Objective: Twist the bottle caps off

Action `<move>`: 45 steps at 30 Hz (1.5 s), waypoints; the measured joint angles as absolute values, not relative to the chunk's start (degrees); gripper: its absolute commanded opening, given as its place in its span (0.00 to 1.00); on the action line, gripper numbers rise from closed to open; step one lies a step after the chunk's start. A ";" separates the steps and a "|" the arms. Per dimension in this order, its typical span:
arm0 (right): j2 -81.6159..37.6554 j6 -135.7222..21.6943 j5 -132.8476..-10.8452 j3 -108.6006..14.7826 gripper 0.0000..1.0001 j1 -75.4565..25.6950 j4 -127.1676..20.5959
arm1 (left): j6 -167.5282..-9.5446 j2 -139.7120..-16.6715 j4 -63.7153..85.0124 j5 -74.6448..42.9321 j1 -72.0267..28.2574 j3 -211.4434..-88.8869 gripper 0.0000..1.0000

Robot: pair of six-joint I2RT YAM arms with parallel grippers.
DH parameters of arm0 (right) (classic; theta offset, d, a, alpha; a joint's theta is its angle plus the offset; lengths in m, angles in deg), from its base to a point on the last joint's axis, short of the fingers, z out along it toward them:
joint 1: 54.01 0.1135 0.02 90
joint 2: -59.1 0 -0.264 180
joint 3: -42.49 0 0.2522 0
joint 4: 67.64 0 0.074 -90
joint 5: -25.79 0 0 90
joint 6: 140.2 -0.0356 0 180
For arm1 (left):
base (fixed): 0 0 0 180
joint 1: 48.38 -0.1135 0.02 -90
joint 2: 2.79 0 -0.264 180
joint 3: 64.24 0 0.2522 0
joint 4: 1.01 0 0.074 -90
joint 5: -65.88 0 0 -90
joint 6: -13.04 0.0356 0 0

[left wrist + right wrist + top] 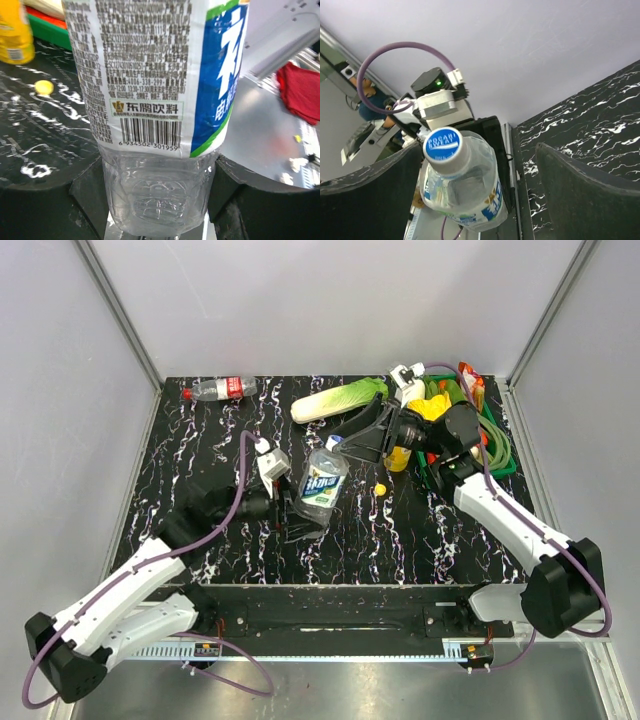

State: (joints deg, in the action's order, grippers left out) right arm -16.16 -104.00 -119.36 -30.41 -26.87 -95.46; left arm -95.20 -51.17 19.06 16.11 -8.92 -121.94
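Note:
A clear bottle [322, 483] with a blue-white label is held tilted above the table. My left gripper [305, 515] is shut on its base; in the left wrist view the bottle's ribbed base [160, 195] fills the gap of that gripper [160, 202]. The bottle's white cap [442, 145], blue on top, sits on the neck. It lies between the spread fingers of my right gripper [475, 172], which is open, close to the left finger [370, 200]. From above, that gripper [338, 445] is at the bottle's top. A loose yellow cap [380, 488] lies on the table.
A red-labelled bottle [222, 389] lies at the back left. An orange-juice bottle [399, 457] stands behind my right gripper. A cabbage [338, 400] lies at the back, and a green basket [503, 447] of produce stands at the right edge.

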 measured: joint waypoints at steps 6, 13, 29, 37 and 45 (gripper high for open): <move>-16.16 -103.85 -116.54 -30.43 1.00 -27.90 -92.64 | -91.42 -49.31 26.60 5.16 -8.83 -124.08 0.26; -16.16 -102.16 -113.61 -31.98 1.00 -27.94 -85.28 | -90.04 -50.18 35.52 -11.98 -5.99 -126.27 0.23; -16.80 -97.25 -104.41 -35.13 0.76 -28.05 -68.54 | -92.14 -67.21 47.54 -50.03 12.24 -139.21 0.21; -17.26 -96.07 -101.09 -35.39 0.60 -28.03 -64.34 | -93.47 -70.71 49.68 -56.13 14.27 -141.74 0.21; -18.61 -97.07 -99.69 -35.39 0.56 -28.03 -65.02 | -93.67 -71.93 50.64 -58.16 15.51 -143.67 0.21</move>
State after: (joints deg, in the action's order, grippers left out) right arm -18.61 -97.07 -99.69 -35.39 -28.03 -65.02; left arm -93.67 -71.93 50.64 -58.16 15.51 -143.67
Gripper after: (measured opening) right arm 0.558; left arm 0.667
